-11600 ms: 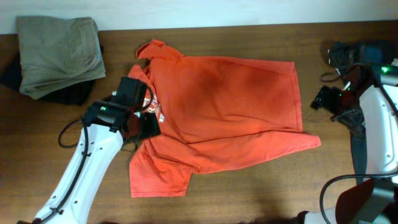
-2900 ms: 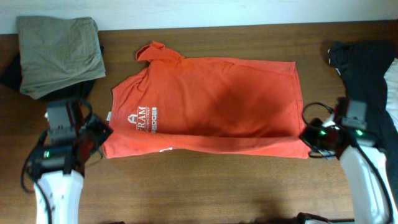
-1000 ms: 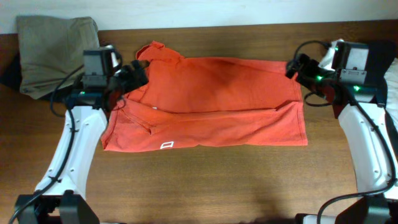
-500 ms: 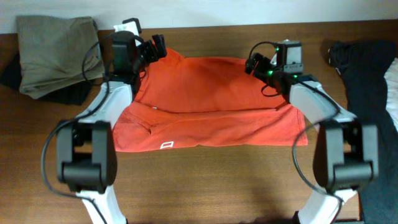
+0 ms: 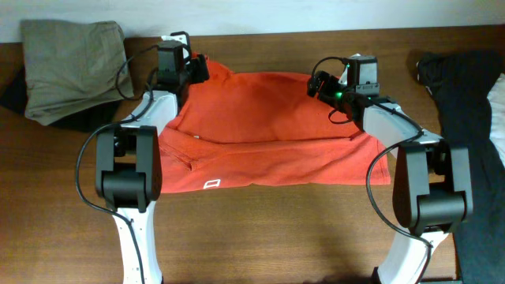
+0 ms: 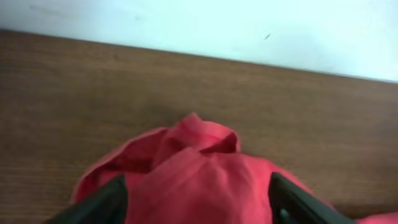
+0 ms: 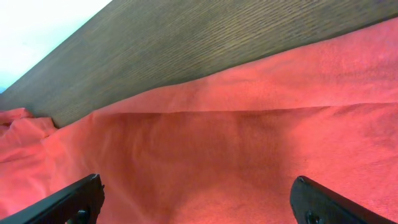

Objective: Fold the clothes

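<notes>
The red-orange T-shirt (image 5: 260, 118) lies flat on the wooden table (image 5: 276, 237), folded lengthwise, with a small white label (image 5: 211, 184) near its front edge. My left gripper (image 5: 197, 68) is at the shirt's far left corner, over the bunched sleeve. In the left wrist view its jaws (image 6: 199, 205) are partly open with raised red fabric (image 6: 199, 149) between them. My right gripper (image 5: 316, 83) is over the shirt's far edge, right of centre. Its jaws (image 7: 199, 202) are wide open above flat fabric (image 7: 217, 137).
A khaki-olive folded garment (image 5: 71, 67) lies at the back left on something dark (image 5: 12, 95). A black garment (image 5: 465, 87) lies at the right edge. The table's back edge meets a white wall (image 6: 249, 25) just beyond the shirt.
The shirt's front half was folded over. Both arms then went from the front corners to the shirt's far edge. In the last half second the left gripper moved slightly right.
</notes>
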`<state>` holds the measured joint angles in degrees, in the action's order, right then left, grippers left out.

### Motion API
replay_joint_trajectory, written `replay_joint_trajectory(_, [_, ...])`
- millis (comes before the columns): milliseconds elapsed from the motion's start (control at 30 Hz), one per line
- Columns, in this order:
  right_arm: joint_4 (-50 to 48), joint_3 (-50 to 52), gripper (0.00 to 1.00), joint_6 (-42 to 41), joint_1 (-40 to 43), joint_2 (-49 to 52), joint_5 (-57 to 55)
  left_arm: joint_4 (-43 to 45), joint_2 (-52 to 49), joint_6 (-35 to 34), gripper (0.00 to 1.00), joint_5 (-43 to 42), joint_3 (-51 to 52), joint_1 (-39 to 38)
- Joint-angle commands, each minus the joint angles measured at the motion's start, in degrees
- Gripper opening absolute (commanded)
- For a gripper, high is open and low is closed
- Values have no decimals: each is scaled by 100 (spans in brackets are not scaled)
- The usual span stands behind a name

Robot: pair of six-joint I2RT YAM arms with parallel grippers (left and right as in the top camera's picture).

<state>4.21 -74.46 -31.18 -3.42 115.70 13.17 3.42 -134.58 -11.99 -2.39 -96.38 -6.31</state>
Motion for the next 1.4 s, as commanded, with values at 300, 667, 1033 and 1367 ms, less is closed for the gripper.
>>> replay_joint_trajectory(300, [4, -61, 99, 70, 7, -83, 37, -350, -42, 531, 44, 380, -98, 52])
replay_joint_trajectory(667, [2, -61, 99, 70, 4, -83, 42, -304, -76, 612, 52, 142, -98, 280])
replay_joint_trajectory(1033, [0, -61, 99, 70, 7, -83, 79, -275, -385, 610, 53, -236, -98, 271])
replay_joint_trajectory(1367, [638, -717, 76, 496, 407, -273, 26, -101, -385, 608, 0, -234, -107, 273])
